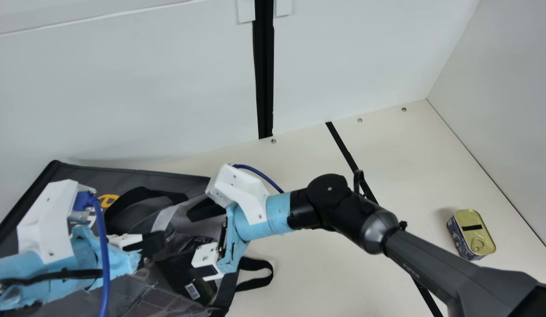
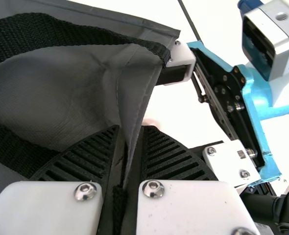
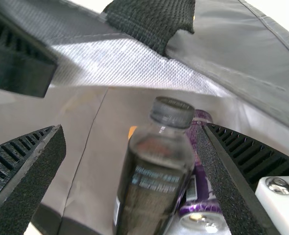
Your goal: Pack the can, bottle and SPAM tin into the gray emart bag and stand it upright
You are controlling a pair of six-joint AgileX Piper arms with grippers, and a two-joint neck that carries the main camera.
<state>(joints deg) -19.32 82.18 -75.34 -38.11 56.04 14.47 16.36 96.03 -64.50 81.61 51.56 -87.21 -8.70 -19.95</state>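
Observation:
The gray bag (image 1: 131, 176) lies on its side at the left, mouth held up. My left gripper (image 1: 157, 245) is at its edge; in the left wrist view the left gripper (image 2: 125, 166) is shut on the bag's gray fabric (image 2: 137, 93). My right gripper (image 1: 191, 240) is at the bag's mouth. In the right wrist view the right gripper (image 3: 134, 156) stands open, its fingers apart on either side of the dark bottle (image 3: 156, 181). The bottle lies inside the bag beside the purple can (image 3: 201, 191). The SPAM tin (image 1: 475, 233) sits on the table at the far right.
A black strap loop (image 1: 266, 277) of the bag spreads onto the cream table (image 1: 308, 273). The right forearm (image 1: 431, 251) crosses between bag and tin. White walls stand behind and at the right. A left gripper finger (image 3: 17, 63) is near the right one.

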